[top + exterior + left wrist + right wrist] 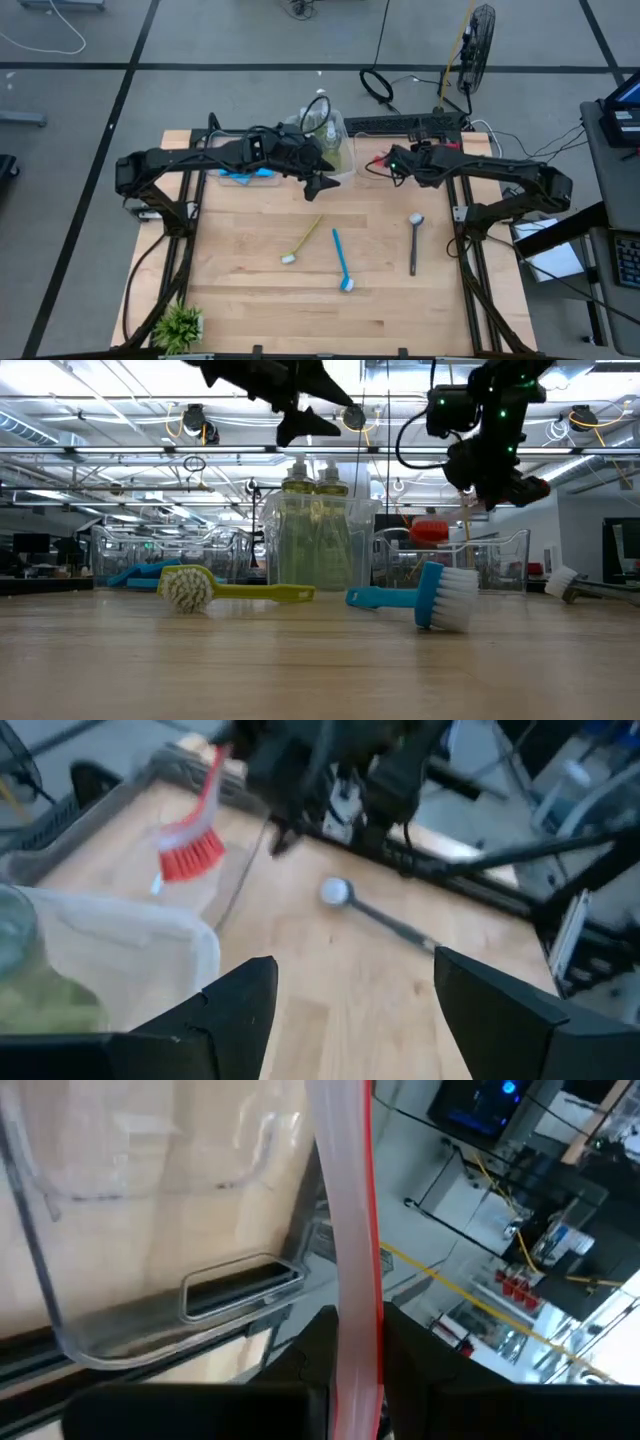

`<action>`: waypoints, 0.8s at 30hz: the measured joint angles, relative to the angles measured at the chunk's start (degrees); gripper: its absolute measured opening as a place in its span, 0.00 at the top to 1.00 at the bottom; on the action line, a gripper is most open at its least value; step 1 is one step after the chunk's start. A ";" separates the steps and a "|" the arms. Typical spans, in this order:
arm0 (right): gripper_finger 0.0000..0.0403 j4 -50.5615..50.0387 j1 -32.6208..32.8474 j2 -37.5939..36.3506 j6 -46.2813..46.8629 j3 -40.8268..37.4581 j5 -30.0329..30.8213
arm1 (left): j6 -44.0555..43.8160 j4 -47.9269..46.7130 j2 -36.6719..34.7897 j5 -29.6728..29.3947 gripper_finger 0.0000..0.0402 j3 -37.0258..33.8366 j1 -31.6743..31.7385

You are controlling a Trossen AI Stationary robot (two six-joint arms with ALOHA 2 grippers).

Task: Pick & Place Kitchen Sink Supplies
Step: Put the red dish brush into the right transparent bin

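My right gripper [392, 163] is shut on the red brush [190, 848] and holds it over the clear bin [378, 168] at the table's far right. The red bristle head [430, 530] is the low end, level with that bin's walls. My left gripper [320, 186] hangs open in the air just in front of the bin of pump bottles [328, 140], with nothing between its fingers [230, 1010]. The yellow-green brush [303, 240], the blue brush [342, 260] and the dark grey brush [414, 243] lie flat on the table. Blue sponges [240, 176] lie in the far left bin. My right gripper pinches the red brush's slim handle [352, 1295] between its two fingers, which lie across it. The fingers slant downward from the table's right side. The brush hangs tilted, head down, with the bristles [192, 858] at the clear bin. Whether they touch the bin I cannot tell.
Three clear bins stand in a row along the far edge. A small potted plant [180, 325] sits at the near left corner. A black power strip and cables [405, 122] lie behind the bins. Bare wood lies open near the front edge.
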 joint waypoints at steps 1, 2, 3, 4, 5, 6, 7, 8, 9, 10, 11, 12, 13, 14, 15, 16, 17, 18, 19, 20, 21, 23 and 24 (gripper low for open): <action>0.90 0.76 0.02 0.00 -1.08 -0.77 1.00 | -0.68 2.90 -0.69 0.03 0.33 -1.80 0.30; 0.90 1.59 0.02 0.00 -2.24 -1.39 1.84 | -1.25 4.59 -1.88 0.08 0.33 -3.86 0.73; 0.90 2.27 0.02 0.00 -3.32 -1.80 2.50 | -1.49 5.81 -3.13 0.29 0.33 -5.87 1.07; 0.90 2.65 0.00 0.00 -4.41 -1.92 2.57 | -1.83 8.85 -4.11 0.40 0.33 -7.67 1.32; 0.90 2.95 -0.02 0.00 -5.42 -1.92 2.49 | -1.85 11.32 -5.11 0.40 0.33 -9.43 1.58; 0.90 3.64 -0.02 0.00 -6.75 -1.96 2.42 | -2.24 12.29 -6.51 0.40 0.33 -11.49 1.96; 0.90 4.94 -0.02 0.00 -8.57 -1.98 2.29 | -2.45 12.48 -8.10 0.55 0.33 -13.79 2.34; 0.90 6.73 -0.02 0.02 -10.65 -1.98 1.70 | -2.91 13.64 -9.42 0.69 0.33 -15.83 2.63; 0.90 8.93 -0.02 0.02 -12.84 -1.98 0.77 | -3.50 15.44 -10.63 0.74 0.33 -17.66 2.85; 0.90 11.20 -0.03 0.02 -14.95 -1.98 -0.26 | -4.11 17.14 -12.06 0.73 0.33 -19.51 3.03; 0.90 13.24 -0.04 0.02 -17.23 -1.98 -1.06 | -4.77 17.89 -13.84 0.71 0.33 -21.49 3.32; 0.90 15.13 -0.04 0.02 -19.44 -1.98 -2.03 | -5.42 18.51 -15.51 0.60 0.33 -23.39 3.52; 0.90 16.84 -0.03 0.04 -21.33 -1.98 -2.65 | -5.83 19.52 -17.02 -0.07 0.33 -25.03 3.52; 0.90 18.38 -0.04 0.06 -22.96 -1.98 -3.43 | -6.15 20.20 -18.48 -0.60 0.33 -26.68 3.52; 0.90 19.76 -0.08 0.32 -24.20 -1.98 -3.75 | -6.36 20.82 -19.97 -1.25 0.33 -28.33 3.52; 0.90 21.07 -0.11 0.79 -25.13 -1.98 -3.58 | -6.70 21.40 -21.47 -1.71 0.33 -29.86 3.52; 0.90 21.59 -0.30 1.24 -25.86 -1.96 -3.44 | -6.84 21.59 -22.93 -2.05 0.33 -31.20 3.52; 0.90 21.36 -0.62 1.63 -26.17 -1.98 -3.45 | -6.96 22.06 -24.26 -2.62 0.33 -32.39 3.50; 0.90 21.04 -0.91 1.97 -26.16 -1.98 -3.49 | -6.97 22.39 -25.47 -3.05 0.33 -33.38 3.50; 0.90 21.08 -1.15 2.45 -26.16 -1.98 -3.42 | -7.19 22.45 -26.52 -3.50 0.33 -34.34 3.50; 0.90 21.03 -1.21 3.07 -26.18 -1.98 -3.39 | -7.48 22.45 -27.47 -4.00 0.33 -35.25 3.50; 0.90 21.10 -1.27 4.55 -26.35 -1.98 -3.05 | -8.48 22.45 -28.81 -4.81 0.33 -36.59 3.50; 0.90 21.42 -1.21 4.99 -26.36 -2.00 -2.72 | -8.73 22.50 -29.35 -5.02 0.33 -36.97 3.50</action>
